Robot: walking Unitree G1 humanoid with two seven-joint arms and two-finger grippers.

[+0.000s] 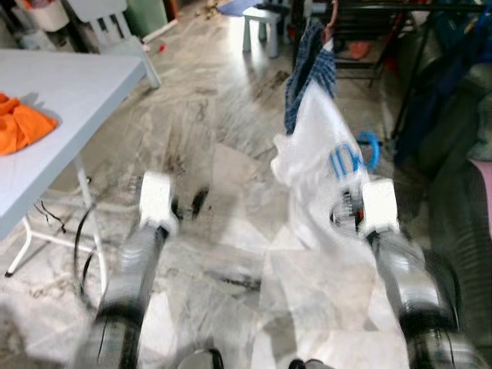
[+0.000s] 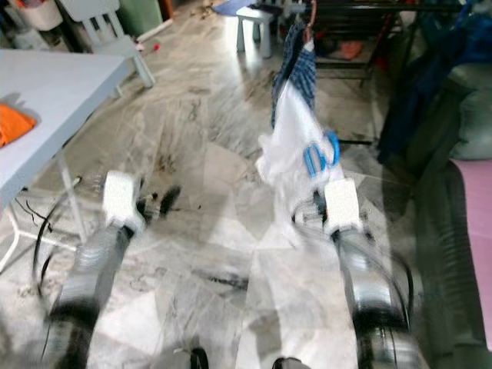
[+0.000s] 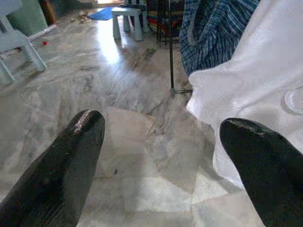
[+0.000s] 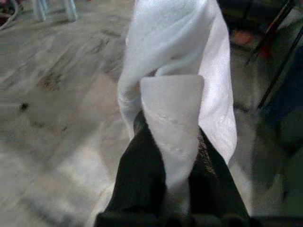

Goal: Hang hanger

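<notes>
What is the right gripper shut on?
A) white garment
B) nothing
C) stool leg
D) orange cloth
A: the right gripper pinches a fold of the white garment between its black fingers, while the left gripper is open and holds nothing.

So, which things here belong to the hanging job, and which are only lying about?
Job:
- white garment, pinched in the right gripper
- blue checked garment hanging on the dark rack
- left gripper, open

Lying about:
- orange cloth on the white table
- small stool
</notes>
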